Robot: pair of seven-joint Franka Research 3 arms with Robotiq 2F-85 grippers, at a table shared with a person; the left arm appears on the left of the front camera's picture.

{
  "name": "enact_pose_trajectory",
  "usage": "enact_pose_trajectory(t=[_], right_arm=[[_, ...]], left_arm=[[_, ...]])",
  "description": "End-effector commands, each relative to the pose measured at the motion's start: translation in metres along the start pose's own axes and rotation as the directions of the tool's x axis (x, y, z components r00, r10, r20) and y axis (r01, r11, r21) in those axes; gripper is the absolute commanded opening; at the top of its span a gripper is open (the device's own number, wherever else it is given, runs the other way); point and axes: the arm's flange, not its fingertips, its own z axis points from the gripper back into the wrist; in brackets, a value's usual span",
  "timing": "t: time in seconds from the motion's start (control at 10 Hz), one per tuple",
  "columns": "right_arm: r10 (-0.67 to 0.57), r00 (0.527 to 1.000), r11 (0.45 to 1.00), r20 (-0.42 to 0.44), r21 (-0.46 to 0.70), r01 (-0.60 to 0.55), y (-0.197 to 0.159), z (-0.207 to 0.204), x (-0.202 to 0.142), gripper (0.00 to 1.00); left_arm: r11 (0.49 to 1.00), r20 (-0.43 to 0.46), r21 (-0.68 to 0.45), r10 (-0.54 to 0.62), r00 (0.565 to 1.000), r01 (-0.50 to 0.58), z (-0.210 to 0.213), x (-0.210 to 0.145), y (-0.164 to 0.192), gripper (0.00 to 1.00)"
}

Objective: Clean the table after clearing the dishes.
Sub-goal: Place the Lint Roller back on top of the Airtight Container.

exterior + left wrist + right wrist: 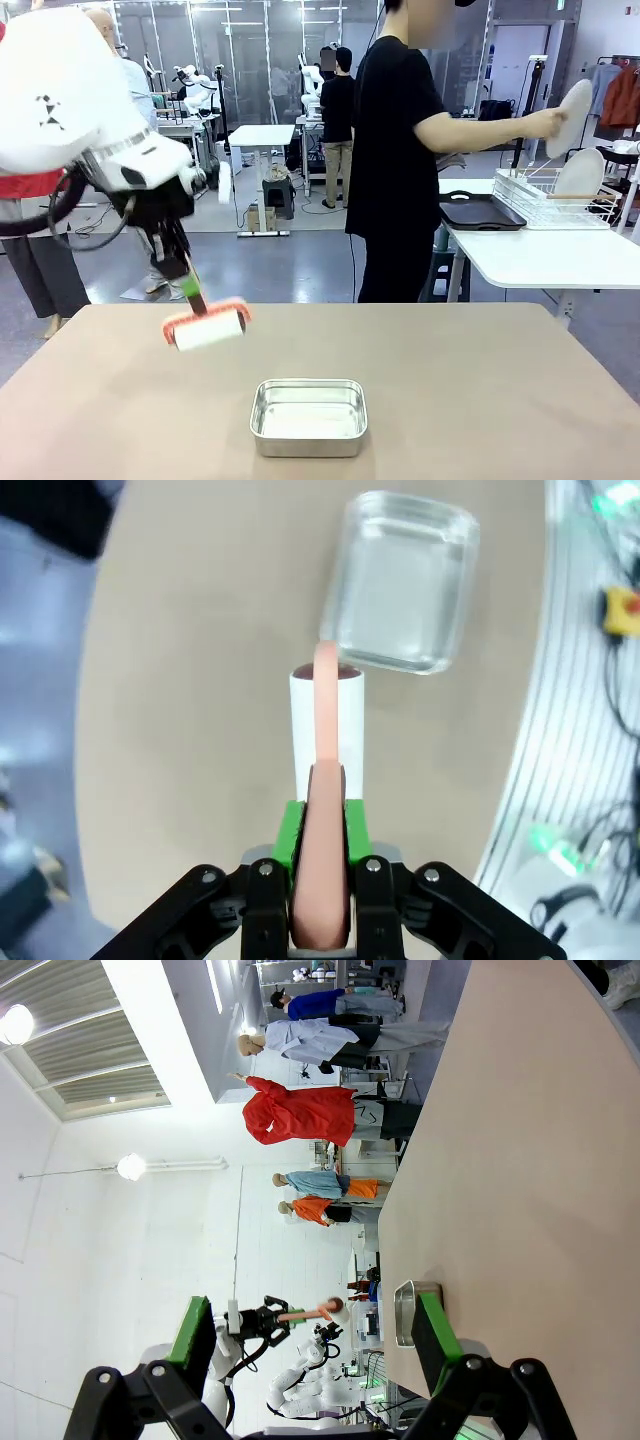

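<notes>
My left gripper [190, 285] is shut on the pink handle of a cleaning roller [207, 328], whose white roll hangs just above the beige table [480, 380] at its far left. In the left wrist view the handle [325, 720] runs up from between the green pads [290, 830] of my left gripper [320, 825]. My right gripper [315, 1330] is open with nothing between its fingers, beside the table [500, 1160]. Of the dishes, the person [400, 150] holds one white plate [575, 118] at the wire rack [550, 200]; another plate [580, 175] stands in it.
A shiny steel tin [308, 415] sits at the table's near middle, also seen as the tin [405, 580] just beyond the roller. A dark tray [480, 212] lies on the white side table [540, 255] at the right.
</notes>
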Motion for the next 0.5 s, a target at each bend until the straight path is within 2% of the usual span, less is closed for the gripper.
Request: enact_pose_trajectory(t=[0.0,0.1,0.3,0.4], right_arm=[[0.007,1.000,1.000,-0.004,0.001,-0.007,0.002,0.001,-0.005,1.00],[0.007,1.000,1.000,-0.004,0.001,-0.007,0.002,0.001,-0.005,1.00],[0.007,1.000,1.000,-0.004,0.001,-0.007,0.002,0.001,-0.005,1.00],[0.007,1.000,1.000,-0.004,0.001,-0.007,0.002,0.001,-0.005,1.00]], left_arm=[[0.994,0.015,0.043,-0.106,0.994,0.105,0.026,-0.019,0.005,0.21],[1.000,0.000,0.000,0.000,1.000,0.000,0.000,0.000,0.000,0.21],[1.000,0.000,0.000,0.000,1.000,0.000,0.000,0.000,0.000,0.21],[0.998,-0.005,-0.007,-0.062,0.998,0.062,0.001,-0.001,-0.004,0.21]])
